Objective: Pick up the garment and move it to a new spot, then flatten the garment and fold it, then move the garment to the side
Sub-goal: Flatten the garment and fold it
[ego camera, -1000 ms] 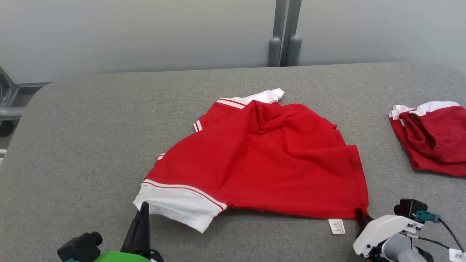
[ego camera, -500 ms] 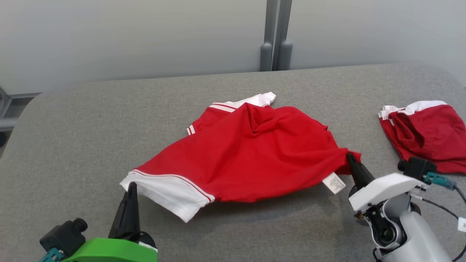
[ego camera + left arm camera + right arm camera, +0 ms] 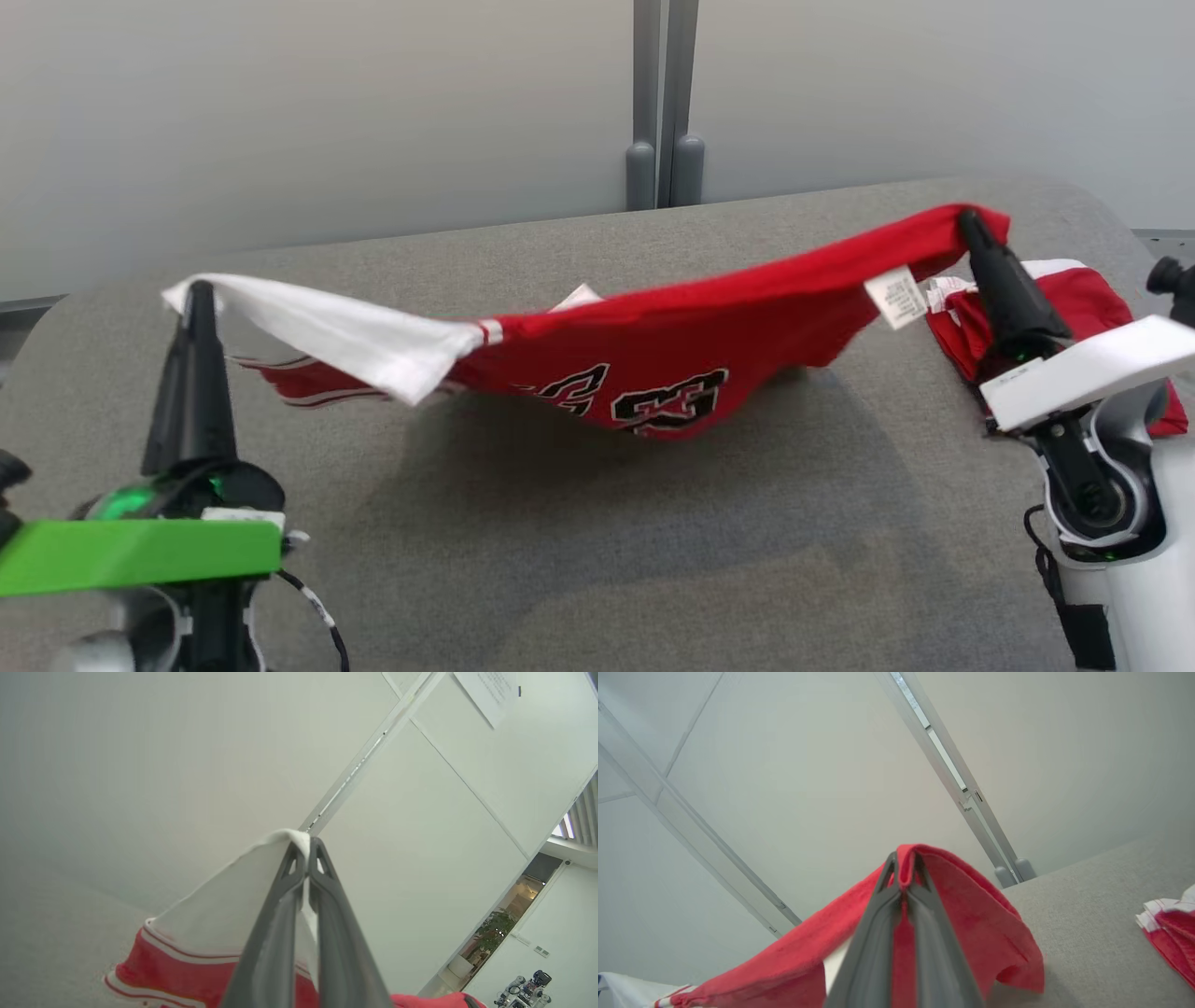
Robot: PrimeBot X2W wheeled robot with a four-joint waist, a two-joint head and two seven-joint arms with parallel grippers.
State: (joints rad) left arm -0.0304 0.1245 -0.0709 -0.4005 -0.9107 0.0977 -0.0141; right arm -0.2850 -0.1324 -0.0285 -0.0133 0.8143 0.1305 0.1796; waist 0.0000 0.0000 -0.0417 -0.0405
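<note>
Grey felt-looking worktop with a plain pale wall behind it, and the garment is up off it, slung like a hammock between both arms. It's a red top with a white sleeve, and there's black lettering on the sagging belly, which hangs lowest in the middle (can't tell if it's brushing the surface or just clear of it). The left claw is pressed together on the white sleeve edge, and its wrist cam shows cloth pinched right at the tips. The right claw is clamped on the red hem corner, just beside the little white label dangling there. So I'd call this the first step, the pick-up-and-move part: both corners are gripped and it's in the air, with nothing flattened or folded yet. Next move, as I read it, is to carry it over to a fresh patch of worktop with the arms held apart so the top edge stays stretched, then lower it so the belly lands first and the cloth rolls out flat rather than bunching. One thing to watch is the second red-and-white piece lying on the worktop by the right arm. I'd set down well apart from that so they don't tangle.
</note>
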